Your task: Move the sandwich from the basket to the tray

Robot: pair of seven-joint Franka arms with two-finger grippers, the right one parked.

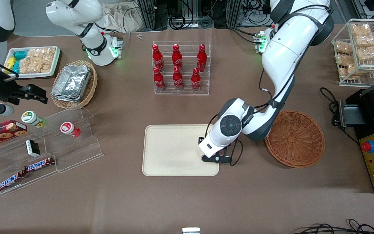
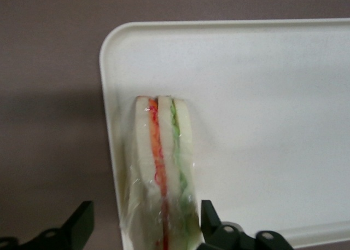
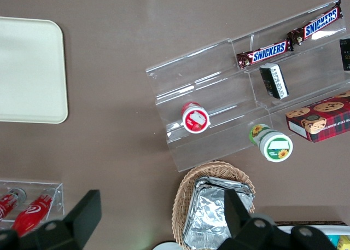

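The sandwich (image 2: 162,179), a clear-wrapped wedge with orange-red and green filling between white bread, stands on edge on the tray (image 2: 262,124), close to one short rim near a rounded corner. The tool (image 2: 146,228) hangs directly over it with its two black fingers (image 2: 82,220) spread wide; one sits just beside the wrap, the other stands apart from it over the desk (image 2: 49,69). In the front view the tool (image 1: 214,157) is at the tray's (image 1: 170,149) edge toward the working arm's end, and the round reddish-brown basket (image 1: 294,139) lies farther that way on the desk.
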